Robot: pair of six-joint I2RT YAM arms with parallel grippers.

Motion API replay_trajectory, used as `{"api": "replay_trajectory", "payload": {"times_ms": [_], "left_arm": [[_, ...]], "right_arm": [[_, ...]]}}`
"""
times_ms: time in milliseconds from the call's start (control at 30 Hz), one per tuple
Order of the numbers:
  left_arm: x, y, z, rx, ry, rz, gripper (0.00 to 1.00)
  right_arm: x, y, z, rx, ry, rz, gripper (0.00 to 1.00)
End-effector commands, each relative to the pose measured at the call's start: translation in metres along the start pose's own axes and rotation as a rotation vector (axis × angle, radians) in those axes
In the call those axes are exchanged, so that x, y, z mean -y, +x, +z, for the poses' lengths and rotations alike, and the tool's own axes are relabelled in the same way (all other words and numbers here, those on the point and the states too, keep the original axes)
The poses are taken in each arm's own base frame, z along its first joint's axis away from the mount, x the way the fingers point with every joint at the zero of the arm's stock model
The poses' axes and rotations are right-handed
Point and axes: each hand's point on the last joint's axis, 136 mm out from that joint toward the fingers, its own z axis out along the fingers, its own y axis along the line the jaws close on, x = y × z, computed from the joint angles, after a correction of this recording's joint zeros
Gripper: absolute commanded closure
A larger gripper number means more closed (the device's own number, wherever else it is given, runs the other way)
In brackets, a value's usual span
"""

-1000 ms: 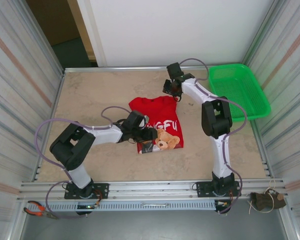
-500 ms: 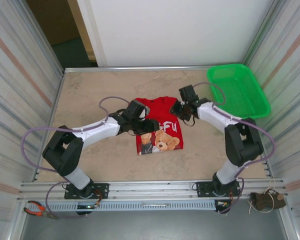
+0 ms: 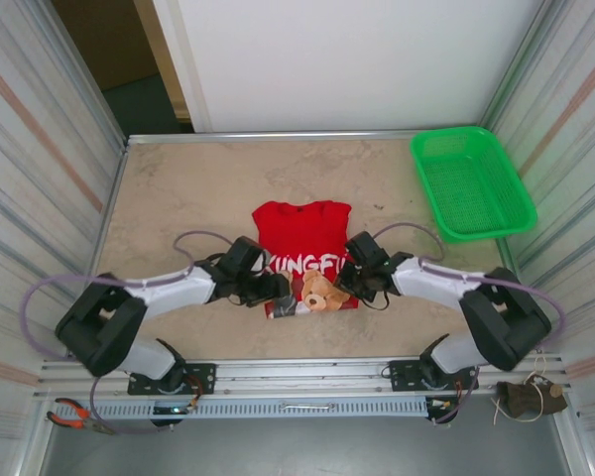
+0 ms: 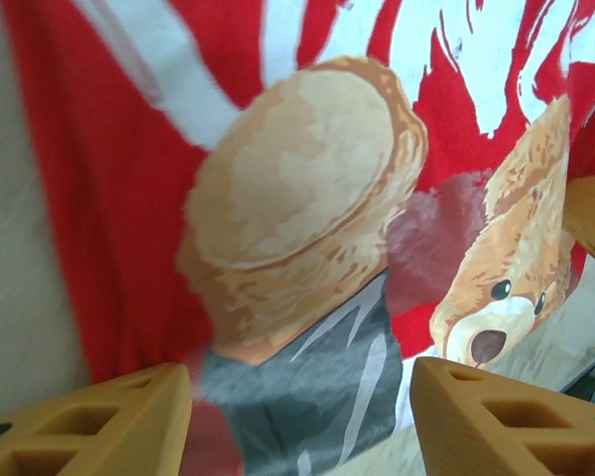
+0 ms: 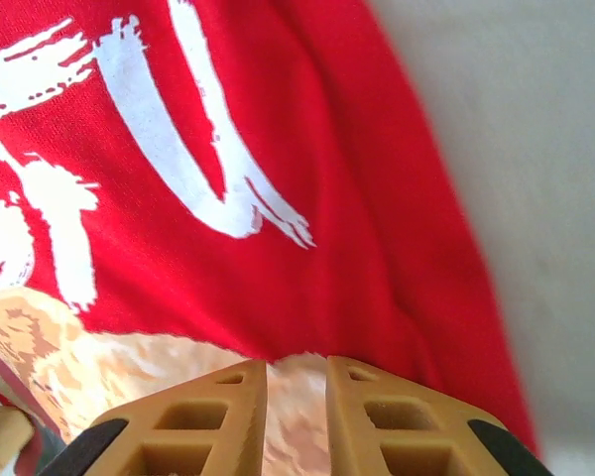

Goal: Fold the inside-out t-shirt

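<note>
Left fingers [image 4: 89, 421]: spread wide with nothing between them, poised just above the bear print [image 4: 496, 297].
Right fingers [image 5: 407, 421]: drawn close with a slim gap, right over red cloth; I can't tell whether any cloth is nipped.
Left gripper [image 3: 275, 289]: low at the shirt's near-left corner.
Right gripper [image 3: 345, 278]: low at its near-right edge.
T-shirt [image 3: 302, 226]: flat in mid-table between both arms, print up, collar at the far end.
Green basket [image 3: 471, 183]: far-right corner, well apart from the shirt.
Table [image 3: 178, 188]: pale marbled top.
</note>
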Motion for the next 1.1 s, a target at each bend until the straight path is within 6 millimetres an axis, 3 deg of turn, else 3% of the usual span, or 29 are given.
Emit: {"api": "replay_trajectory", "payload": {"times_ms": [0,67,167,233,333,400,567,700,1067], "left_arm": [[0.002,-0.008,-0.037,0.064,-0.032,0.013,0.34],[0.006,-0.039,-0.063,0.153,-0.026,0.019,0.29],[0.003,-0.095,-0.089,0.256,0.013,-0.011,0.28],[-0.003,-0.131,-0.095,0.29,0.019,-0.008,0.26],[-0.007,-0.178,-0.092,0.289,0.019,0.033,0.25],[-0.014,-0.201,-0.083,0.267,-0.001,0.058,0.24],[-0.023,-0.239,-0.06,0.217,-0.004,0.068,0.23],[-0.032,-0.253,-0.045,0.188,-0.039,0.066,0.22],[-0.044,-0.241,-0.001,0.103,-0.041,0.032,0.22]], "right_arm": [[-0.006,-0.021,-0.038,0.114,-0.007,0.022,0.75],[-0.018,-0.055,-0.062,0.188,-0.026,-0.023,0.65],[-0.034,-0.114,-0.075,0.215,-0.051,-0.078,0.39],[-0.046,-0.15,-0.069,0.212,-0.062,-0.134,0.28],[-0.058,-0.189,-0.046,0.174,-0.073,-0.181,0.24],[-0.061,-0.205,-0.027,0.136,-0.08,-0.184,0.23],[-0.068,-0.219,0.007,0.087,-0.08,-0.2,0.22],[-0.068,-0.216,0.025,0.068,-0.058,-0.206,0.22],[-0.076,-0.187,0.057,0.0,-0.051,-0.247,0.23]]}}
